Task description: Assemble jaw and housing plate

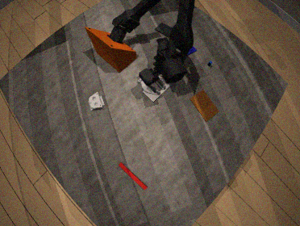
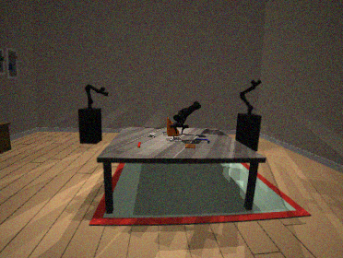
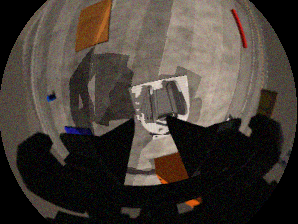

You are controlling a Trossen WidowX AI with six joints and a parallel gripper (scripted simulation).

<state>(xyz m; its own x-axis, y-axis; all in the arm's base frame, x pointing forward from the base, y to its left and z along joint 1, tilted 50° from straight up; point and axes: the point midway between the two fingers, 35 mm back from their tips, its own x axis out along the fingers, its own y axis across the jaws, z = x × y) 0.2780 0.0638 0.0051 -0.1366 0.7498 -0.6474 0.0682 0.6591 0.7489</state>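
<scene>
A white base [image 1: 154,97] [image 3: 185,86] lies on the table under my gripper. Grey jaw pieces [image 3: 160,102] lie side by side across it. The fingers and shadow hide parts of them, so pins and gear teeth cannot be made out. A small white plate with dark holes [image 1: 96,102], which looks like the housing plate, lies flat to the left, apart from the base. My gripper [image 3: 150,120] is partly open, with nothing seen held between its fingertips. The tips are over the near edge of the base; their height above it is unclear.
A big orange wedge [image 1: 110,52] [image 2: 171,128] [image 3: 171,167] stands by the arm. An orange-brown block [image 1: 205,106] [image 2: 190,146] [image 3: 94,26] lies to the right of the base. A red bar [image 1: 133,176] [image 3: 240,29], a blue piece [image 1: 192,51] [image 3: 77,131] and a small blue object [image 1: 210,64] lie farther off.
</scene>
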